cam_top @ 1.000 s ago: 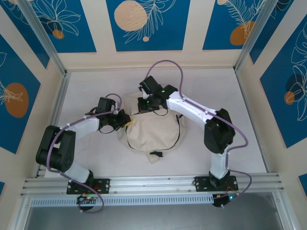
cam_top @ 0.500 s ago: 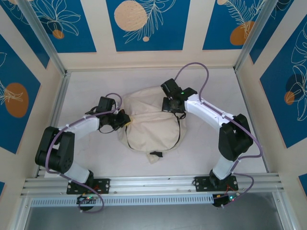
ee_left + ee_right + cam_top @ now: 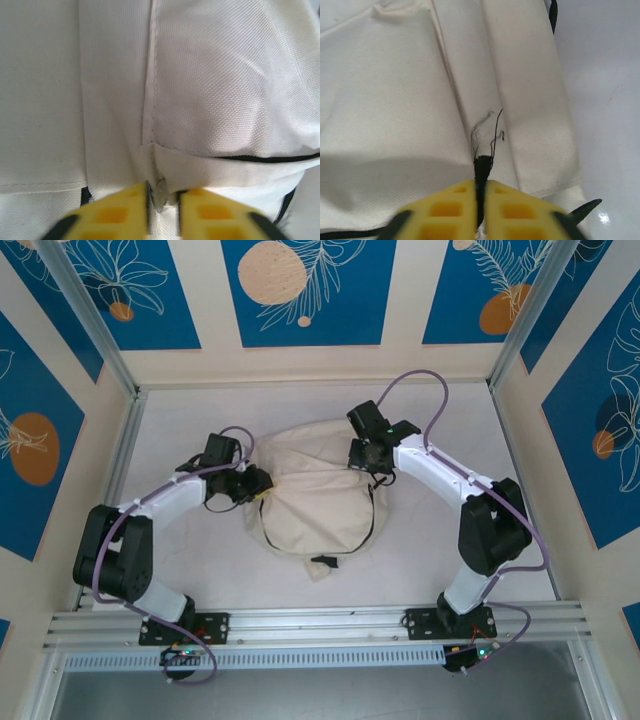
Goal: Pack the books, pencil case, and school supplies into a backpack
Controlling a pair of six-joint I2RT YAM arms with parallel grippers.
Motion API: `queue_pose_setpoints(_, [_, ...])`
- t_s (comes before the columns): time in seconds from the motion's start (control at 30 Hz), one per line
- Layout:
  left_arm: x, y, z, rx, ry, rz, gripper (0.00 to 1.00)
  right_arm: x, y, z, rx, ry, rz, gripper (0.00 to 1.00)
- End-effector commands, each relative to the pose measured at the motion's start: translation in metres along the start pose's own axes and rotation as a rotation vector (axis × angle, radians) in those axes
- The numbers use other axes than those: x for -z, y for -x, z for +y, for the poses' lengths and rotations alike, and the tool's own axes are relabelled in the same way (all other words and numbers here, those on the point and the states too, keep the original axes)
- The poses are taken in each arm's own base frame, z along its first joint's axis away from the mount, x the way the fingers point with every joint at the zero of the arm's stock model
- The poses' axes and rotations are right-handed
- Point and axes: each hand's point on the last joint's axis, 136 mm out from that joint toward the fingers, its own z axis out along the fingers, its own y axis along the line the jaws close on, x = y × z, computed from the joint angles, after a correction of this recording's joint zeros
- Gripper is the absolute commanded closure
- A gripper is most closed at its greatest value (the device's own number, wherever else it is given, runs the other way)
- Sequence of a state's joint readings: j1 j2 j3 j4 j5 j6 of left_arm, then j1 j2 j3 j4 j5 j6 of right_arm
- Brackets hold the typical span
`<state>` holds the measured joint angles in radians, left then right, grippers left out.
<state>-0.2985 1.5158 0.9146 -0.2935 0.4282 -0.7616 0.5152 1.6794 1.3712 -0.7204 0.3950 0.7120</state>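
Overhead view of a white table enclosed by cream walls that carry blue panels printed with orange discs and white leaf outlines. Aluminium posts rise at the far corners, and a ribbed aluminium rail runs along the near edge, where both arm bases are bolted. The backpack, cream fabric with a black strap curving down its right side, lies slumped at the middle of the table. The left gripper meets the backpack at its left edge. In the left wrist view its yellow fingers stand close together, opening around a raised seam fold of the cream fabric just beside a black zipper line. The right gripper sits at the far right corner of the backpack. In the right wrist view its fingers are pressed together on a frayed black strap end of the backpack, with glossy bare table to the right.
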Motion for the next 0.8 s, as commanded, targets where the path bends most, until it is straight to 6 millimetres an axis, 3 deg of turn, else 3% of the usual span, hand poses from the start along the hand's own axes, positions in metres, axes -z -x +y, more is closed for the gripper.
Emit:
queue_pose_setpoints(0.0, [0.032,0.020,-0.012,-0.041,0.036,-0.093,0.46,0.041,0.017,0.008,0.017,0.122,-0.079,0.62])
queue_pose_setpoints(0.03, [0.041,0.024,-0.017,-0.056,0.040,-0.109,0.33,0.053,0.018,0.013,0.033,0.167,-0.094,0.51])
queue_pose_setpoints(0.1, [0.058,0.030,-0.021,-0.088,0.078,-0.141,0.20,0.074,0.025,0.011,0.040,0.190,-0.146,0.35])
queue_pose_setpoints(0.2, [0.091,0.043,-0.017,-0.142,0.182,-0.229,0.08,0.104,0.037,-0.004,0.044,0.187,-0.255,0.19])
queue_pose_setpoints(0.3, [0.127,0.059,-0.001,-0.194,0.328,-0.360,0.00,0.127,0.051,-0.037,0.031,0.117,-0.401,0.00])
queue_pose_setpoints(0.53, [0.201,0.082,0.035,-0.255,0.562,-0.726,0.00,0.160,0.064,-0.141,-0.164,-0.174,-0.651,0.01])
queue_pose_setpoints(0.63, [0.223,0.085,0.049,-0.278,0.654,-0.850,0.00,0.154,0.061,-0.173,-0.203,-0.253,-0.683,0.01])
queue_pose_setpoints(0.77, [0.225,0.086,0.063,-0.350,0.728,-0.923,0.00,0.123,0.050,-0.207,-0.259,-0.259,-0.636,0.01])
